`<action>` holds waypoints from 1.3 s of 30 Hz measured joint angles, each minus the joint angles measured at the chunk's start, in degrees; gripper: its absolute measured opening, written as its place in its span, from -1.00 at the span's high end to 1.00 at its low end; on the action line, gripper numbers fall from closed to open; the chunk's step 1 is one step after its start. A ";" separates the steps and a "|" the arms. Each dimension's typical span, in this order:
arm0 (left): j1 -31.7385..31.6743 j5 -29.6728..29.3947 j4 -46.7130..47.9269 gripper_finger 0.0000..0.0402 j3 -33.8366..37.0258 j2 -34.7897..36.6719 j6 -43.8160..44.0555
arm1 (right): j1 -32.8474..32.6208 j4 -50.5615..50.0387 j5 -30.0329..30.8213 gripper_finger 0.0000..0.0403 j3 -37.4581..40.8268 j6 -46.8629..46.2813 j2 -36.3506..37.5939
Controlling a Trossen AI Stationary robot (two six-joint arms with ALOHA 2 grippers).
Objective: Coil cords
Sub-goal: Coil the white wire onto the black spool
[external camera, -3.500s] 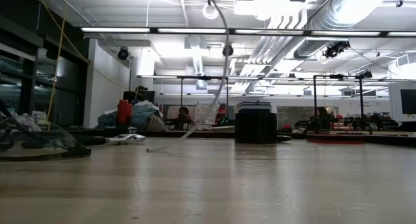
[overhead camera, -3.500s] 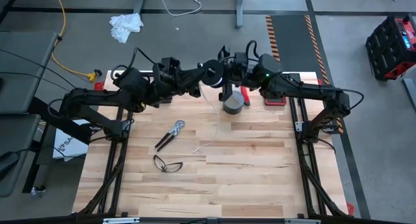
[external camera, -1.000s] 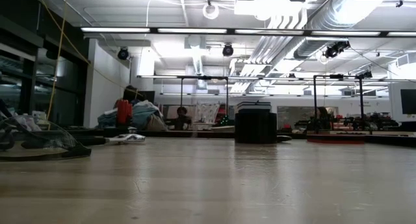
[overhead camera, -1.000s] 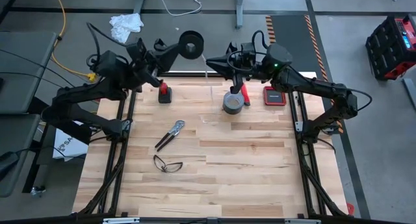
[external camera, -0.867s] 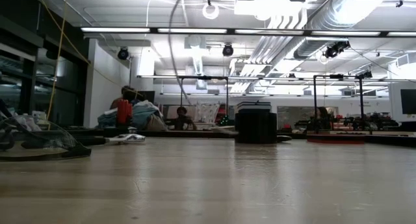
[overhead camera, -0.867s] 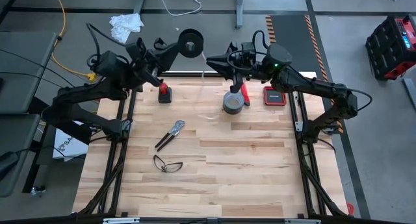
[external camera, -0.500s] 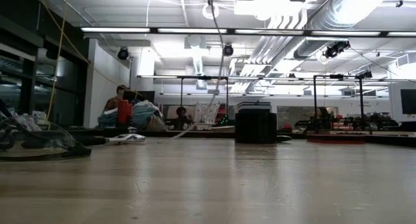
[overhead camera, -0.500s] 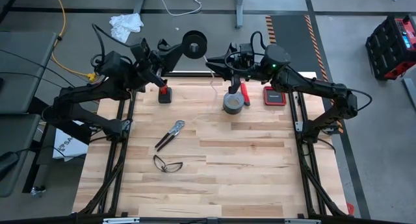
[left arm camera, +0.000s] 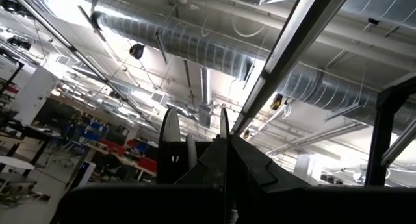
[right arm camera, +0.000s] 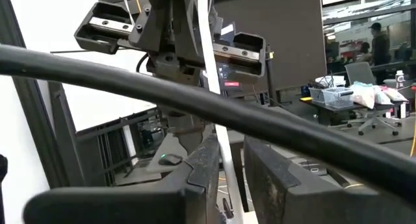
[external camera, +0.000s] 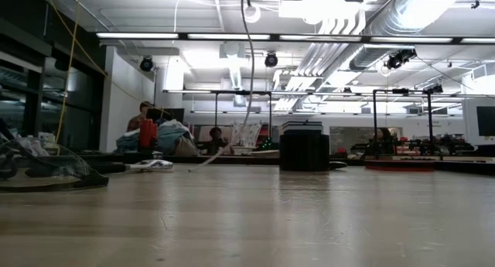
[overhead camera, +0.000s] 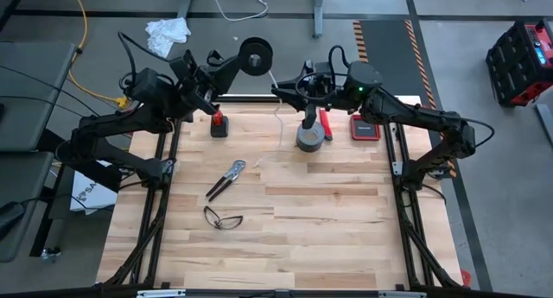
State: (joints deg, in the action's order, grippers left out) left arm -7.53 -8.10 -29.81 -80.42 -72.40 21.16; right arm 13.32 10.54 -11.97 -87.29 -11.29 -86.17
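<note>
right fingers parted loosely around the thin white cord, just beside the grey tape roll at the wooden counter's far edge. left fingers pressed together on the small black round spool, raised beyond that edge. best to let cord slide through under steady tension, feeding onto the spool without slack or snagging the roll.
</note>
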 joint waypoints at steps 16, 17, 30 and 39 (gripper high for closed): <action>0.00 -1.53 4.14 1.00 0.02 1.57 -2.00 | 0.00 -2.54 -0.39 0.67 0.00 2.68 0.00; 0.00 -1.75 4.27 1.00 0.02 1.86 -2.42 | 0.00 -2.77 -0.42 0.67 0.00 2.78 0.00; 0.02 -3.02 6.61 1.00 0.02 3.04 -3.47 | 0.17 -3.04 -0.48 0.67 0.00 2.73 0.00; 0.02 -4.26 6.43 1.00 0.02 3.04 -3.77 | 0.13 -3.02 -0.46 0.76 0.00 2.78 0.00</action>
State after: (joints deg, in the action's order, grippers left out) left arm -7.51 -12.36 -23.38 -80.40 -69.36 17.39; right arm 13.45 7.52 -12.43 -87.29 -8.51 -86.17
